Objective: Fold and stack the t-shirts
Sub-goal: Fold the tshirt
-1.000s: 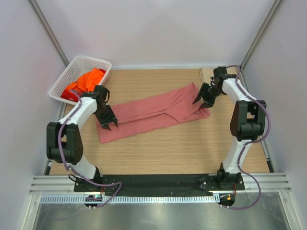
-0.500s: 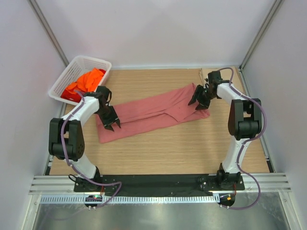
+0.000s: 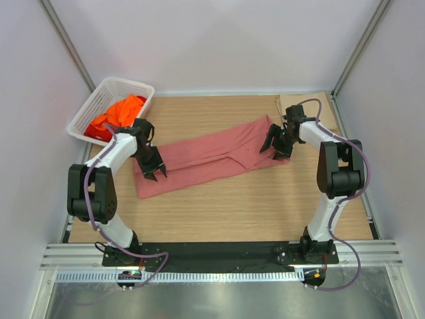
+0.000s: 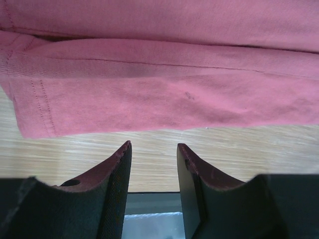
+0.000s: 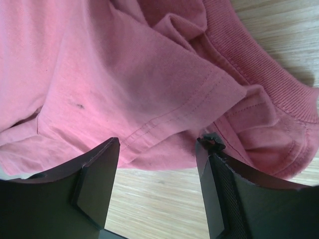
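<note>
A salmon-pink t-shirt (image 3: 212, 156) lies folded into a long band slanting across the wooden table; it also shows in the left wrist view (image 4: 164, 84) and the right wrist view (image 5: 124, 74). My left gripper (image 3: 151, 174) is open and empty, low over the shirt's left end near its hem (image 4: 35, 107). My right gripper (image 3: 273, 145) is open and empty, low at the shirt's right end, beside a sleeve hem (image 5: 174, 117) and the ribbed collar (image 5: 259, 64). Orange and red t-shirts (image 3: 119, 113) are heaped in the basket.
A white lattice basket (image 3: 109, 93) stands at the table's back left corner, just behind my left arm. Bare wood (image 3: 239, 206) stretches in front of the shirt. White walls and metal posts enclose the table on three sides.
My right gripper has moved left and toward the near side, onto the shirt's right end. My left gripper has shifted slightly over the left end. The shirt has not moved.
</note>
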Robot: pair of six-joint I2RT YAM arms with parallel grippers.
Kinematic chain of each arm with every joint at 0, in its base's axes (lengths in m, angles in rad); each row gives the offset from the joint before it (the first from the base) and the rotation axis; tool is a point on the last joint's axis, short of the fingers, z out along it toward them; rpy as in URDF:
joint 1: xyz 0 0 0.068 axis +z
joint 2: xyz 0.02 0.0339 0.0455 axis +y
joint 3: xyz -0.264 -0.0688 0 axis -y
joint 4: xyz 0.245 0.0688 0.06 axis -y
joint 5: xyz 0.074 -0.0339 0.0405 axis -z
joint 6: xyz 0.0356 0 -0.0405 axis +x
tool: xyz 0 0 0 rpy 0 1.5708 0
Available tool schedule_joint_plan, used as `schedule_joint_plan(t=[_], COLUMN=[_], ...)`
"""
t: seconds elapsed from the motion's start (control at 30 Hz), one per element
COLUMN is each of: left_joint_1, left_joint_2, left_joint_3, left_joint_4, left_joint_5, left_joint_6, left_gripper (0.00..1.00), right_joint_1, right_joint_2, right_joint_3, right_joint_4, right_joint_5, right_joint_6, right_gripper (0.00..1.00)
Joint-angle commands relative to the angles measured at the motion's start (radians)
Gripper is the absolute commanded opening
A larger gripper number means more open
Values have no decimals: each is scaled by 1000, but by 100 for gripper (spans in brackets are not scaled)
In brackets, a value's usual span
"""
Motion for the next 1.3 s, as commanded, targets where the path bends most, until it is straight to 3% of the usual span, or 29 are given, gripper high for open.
schedule_joint_plan(t=[0.0,0.4,0.53,0.67,0.7,0.77,0.9,1.03,1.27], left_joint_1=[3,3,3,3,2,0,-6,-6,-6], left_joint_2=[-10,-49,-50,-62,-61,-62,-101,-110,-81], left_joint_3=[39,21,23,18,15,13,-17,-34,-10], left_joint_4=[-15,-37,-35,-23,-23,-20,12,15,8], left_joint_5=[12,-9,9,15,20,30,41,57,63], left_joint_6=[18,32,26,17,14,6,8,12,37], left_gripper=[43,43,43,43,44,44,46,46,47], right_joint_1=[7,67,130,214,227,231,196,191,156], right_joint_2=[-33,45,128,203,219,248,266,247,78], right_joint_3=[-32,54,179,329,479,607,692,617,367], right_joint_4=[96,245,307,499,458,281,34,-85,-71], right_joint_5=[4,-59,-70,-124,-122,-102,-72,-30,117], right_joint_6=[35,182,347,566,551,445,290,152,28], right_gripper=[69,68,66,64,64,66,69,74,73])
